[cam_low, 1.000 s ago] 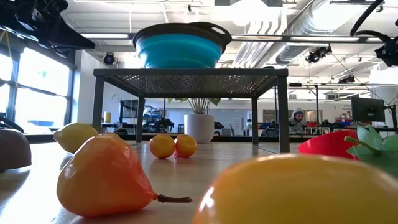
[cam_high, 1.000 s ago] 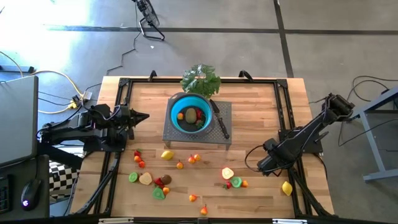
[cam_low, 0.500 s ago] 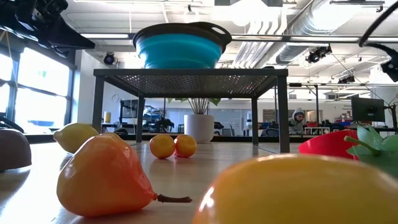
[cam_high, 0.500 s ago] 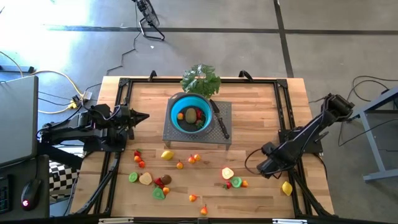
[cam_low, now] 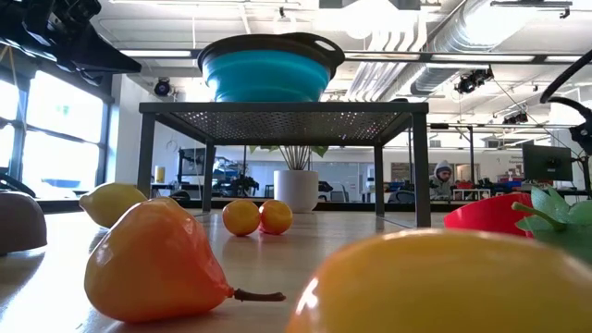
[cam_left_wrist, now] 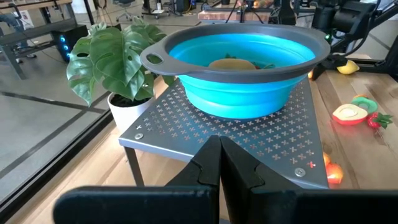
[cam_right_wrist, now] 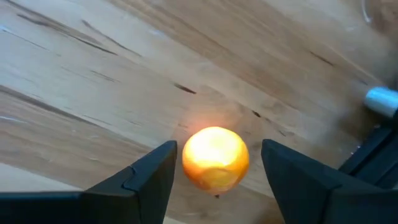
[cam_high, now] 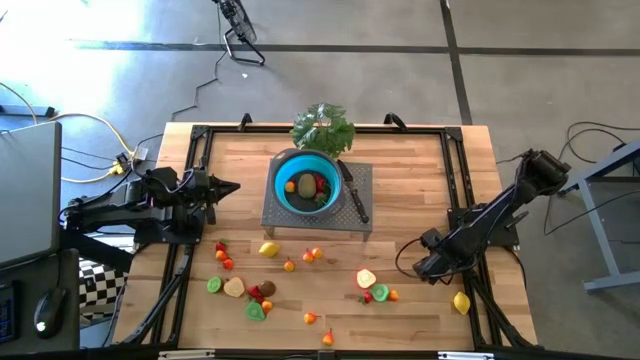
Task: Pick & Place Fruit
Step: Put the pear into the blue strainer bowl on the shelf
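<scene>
A: Where is the fruit sitting?

B: Most of it is lying scattered on the wooden table (cam_high: 420, 180), along the near side in front of the metal stand (cam_high: 360, 222). A lemon (cam_high: 268, 249) is resting near the stand's left front corner, a red-rimmed half fruit (cam_high: 366, 278) is lying further right, and a green slice (cam_high: 213, 285) is sitting toward the left. A few pieces are already lying inside the blue bowl (cam_high: 335, 175), which is standing on the stand. One more yellow fruit (cam_high: 461, 302) is sitting alone near the right front corner of the table.

A: What is the right gripper doing?

B: The right gripper (cam_right_wrist: 216, 177) is hanging low over the table on the right side, and its two fingers are standing apart, released, with nothing clamped. In the right wrist view a small orange-yellow fruit (cam_right_wrist: 216, 158) is lying on the wood between those fingers; it is hard to tell whether either finger is touching it, but gaps seem to be showing on both sides.

A: And the left one?

B: The left gripper (cam_high: 232, 187) is waiting above the table's left side, pointing toward the stand, with its fingers (cam_left_wrist: 239, 174) pressed together on nothing.

A: Anything else around the bowl?

B: A black-handled knife (cam_high: 356, 203) is lying on the stand just right of the bowl, and a leafy plant (cam_high: 323, 127) is standing behind it.
</scene>
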You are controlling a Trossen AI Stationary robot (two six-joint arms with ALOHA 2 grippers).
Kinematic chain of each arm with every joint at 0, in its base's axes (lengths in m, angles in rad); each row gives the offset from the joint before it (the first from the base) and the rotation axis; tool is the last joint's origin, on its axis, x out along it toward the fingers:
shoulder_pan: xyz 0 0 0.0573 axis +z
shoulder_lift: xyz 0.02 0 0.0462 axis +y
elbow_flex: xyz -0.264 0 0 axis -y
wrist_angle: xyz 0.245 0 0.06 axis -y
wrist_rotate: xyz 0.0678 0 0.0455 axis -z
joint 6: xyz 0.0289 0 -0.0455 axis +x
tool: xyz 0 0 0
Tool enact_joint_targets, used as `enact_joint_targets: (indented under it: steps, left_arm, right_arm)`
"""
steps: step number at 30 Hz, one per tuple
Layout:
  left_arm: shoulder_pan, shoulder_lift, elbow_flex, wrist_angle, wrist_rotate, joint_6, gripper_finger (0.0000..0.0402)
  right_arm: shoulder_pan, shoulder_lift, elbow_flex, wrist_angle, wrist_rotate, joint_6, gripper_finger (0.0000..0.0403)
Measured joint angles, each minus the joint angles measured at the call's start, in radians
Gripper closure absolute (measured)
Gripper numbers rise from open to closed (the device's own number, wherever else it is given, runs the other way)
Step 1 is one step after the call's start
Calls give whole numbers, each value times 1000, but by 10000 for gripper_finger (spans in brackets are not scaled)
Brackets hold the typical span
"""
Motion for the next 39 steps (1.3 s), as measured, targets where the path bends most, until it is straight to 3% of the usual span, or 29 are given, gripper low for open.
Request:
enact_joint_targets:
  steps: [16,24,28,39]
  left_arm:
    - [0,0,0,0,0,0,402]
    - [0,0,0,0,0,0,402]
    - [0,0,0,0,0,0,402]
    - [0,0,0,0,0,0,402]
  right_arm:
    - [0,2,-4,15,11,-1,278]
    - [0,6,20,28,9,-9,266]
    - [-1,6,56,54,27,-43,279]
    - [-1,5,145,80,160,-144,279]
